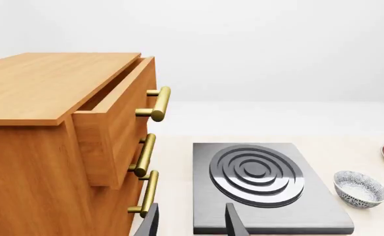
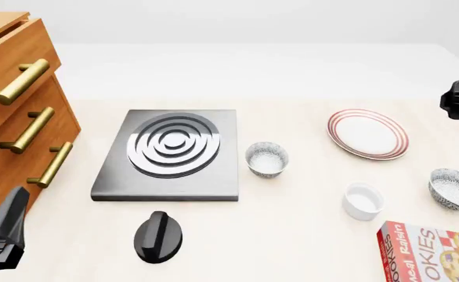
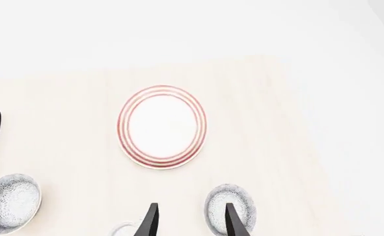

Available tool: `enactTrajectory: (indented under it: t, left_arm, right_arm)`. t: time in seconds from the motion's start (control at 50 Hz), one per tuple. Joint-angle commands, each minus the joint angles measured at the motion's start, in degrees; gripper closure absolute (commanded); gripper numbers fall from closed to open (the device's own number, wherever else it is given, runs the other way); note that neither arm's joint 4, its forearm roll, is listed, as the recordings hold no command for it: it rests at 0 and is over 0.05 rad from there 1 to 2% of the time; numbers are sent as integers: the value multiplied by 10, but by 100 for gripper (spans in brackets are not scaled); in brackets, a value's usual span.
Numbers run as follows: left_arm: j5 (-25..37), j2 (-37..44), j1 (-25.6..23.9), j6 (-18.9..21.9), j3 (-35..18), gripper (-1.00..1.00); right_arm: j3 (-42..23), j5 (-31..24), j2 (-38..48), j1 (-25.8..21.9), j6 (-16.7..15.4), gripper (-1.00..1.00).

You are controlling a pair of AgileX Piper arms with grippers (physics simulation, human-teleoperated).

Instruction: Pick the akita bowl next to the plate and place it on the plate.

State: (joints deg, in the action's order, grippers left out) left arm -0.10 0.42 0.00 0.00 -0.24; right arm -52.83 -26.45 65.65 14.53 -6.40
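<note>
Akita bowl [image 2: 454,188] sits upright on the surface at the right side of the front view, nearer us than the plate [image 2: 368,133] and clear of it; we take it for the task's bowl because the look-alike bowl [image 2: 267,158] stands just beside the stove plate [image 2: 169,154], further from the plate. A small white cup [image 2: 363,201] lies between the two bowls, and a cookie box [image 2: 431,254] is in the near right corner.

Being round, the akita bowl has no long axis across the surface; its only axis runs straight up, mouth open to the ceiling, so we judge any approach angle around the rim serves equally.

Our right end effector [image 3: 188,220] hangs above this group, its dark fingers parted and empty, with the akita bowl partly behind one finger in the right wrist view. That height probably suits lining up over the rim before descending. The plate lies flat and bare, ready to receive.

Our left end effector [image 1: 190,221] is parked low near the drawer cabinet [image 2: 14,111], fingers apart, holding nothing, out of the way.
</note>
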Motion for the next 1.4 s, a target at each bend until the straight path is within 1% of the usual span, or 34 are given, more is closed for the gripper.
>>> enactTrajectory:
  t: [0.02, 0.06, 0.1, 0.14, 0.26, 0.4, 0.48, 0.5, 0.52, 0.54, 0.58, 0.62, 0.66, 0.7, 0.74, 0.78, 0.8, 0.84, 0.86, 0.88, 0.92, 0.94, 0.96, 1.0, 1.06, 1.12, 1.14, 1.18, 1.4]
  left_arm:
    - [0, 0, 0, 0, 0, -100]
    - [0, 0, 0, 0, 0, -100]
    - [0, 0, 0, 0, 0, -100]
    - [0, 0, 0, 0, 0, -100]
    - [0, 0, 0, 0, 0, -100]
    - [0, 0, 0, 0, 0, -100]
    - [0, 0, 0, 0, 0, -100]
    - [0, 0, 0, 0, 0, -100]
    - [0, 0, 0, 0, 0, -100]
    - [0, 0, 0, 0, 0, -100]
    - [0, 0, 0, 0, 0, -100]
    - [0, 0, 0, 0, 0, -100]
    - [0, 0, 0, 0, 0, -100]
    - [0, 0, 0, 0, 0, -100]
    - [0, 0, 0, 0, 0, -100]
    - [0, 0, 0, 0, 0, -100]
    - [0, 0, 0, 0, 0, -100]
    - [0, 0, 0, 0, 0, -100]
    - [0, 0, 0, 0, 0, -100]
    - [0, 0, 0, 0, 0, -100]
    - [0, 0, 0, 0, 0, -100]
    - [0, 0, 0, 0, 0, -100]
    - [0, 0, 0, 0, 0, -100]
    - [0, 0, 0, 0, 0, -100]
    - [0, 0, 0, 0, 0, -100]
    - [0, 0, 0, 0, 0, -100]
    - [0, 0, 0, 0, 0, -100]
    - [0, 0, 0, 0, 0, -100]
    - [0, 0, 0, 0, 0, -100]
  right_arm:
    - [-6, 17, 32, 10, -5, -100]
    - [25, 47, 33, 9, -6, -100]
    - [16, 40, 37, 10, -9, -100]
    - [32, 58, 40, 9, -3, -100]
    - [37, 74, 53, 15, -2, -100]
    - [57, 100, 65, 17, -1, -100]
    - [77, 119, 75, 21, -7, -100]
    - [77, 120, 76, 23, -11, -100]
    - [75, 119, 77, 24, -8, -100]
    - [59, 100, 74, 25, -10, -100]
    - [57, 97, 75, 27, -14, -100]
    - [74, 122, 83, 30, -13, -100]
    - [78, 132, 90, 31, -12, -100]
    - [65, 117, 92, 29, -11, -100]
    - [83, 143, 101, 28, -14, -100]
    - [87, 150, 105, 29, -16, -100]
    - [78, 137, 102, 27, -16, -100]
    - [76, 134, 104, 28, -16, -100]
    - [88, 151, 111, 28, -15, -100]
    - [76, 136, 108, 29, -16, -100]
    - [91, 160, 118, 29, -17, -100]
    - [79, 145, 115, 30, -16, -100]
    - [78, 145, 116, 29, -16, -100]
    - [93, 170, 127, 29, -17, -100]
    - [98, 179, 135, 27, -18, -100]
    - [98, 180, 137, 25, -17, -100]
    - [86, 163, 132, 25, -18, -100]
    - [82, 158, 132, 26, -18, -100]
    - [97, 180, 145, 30, -17, -100]
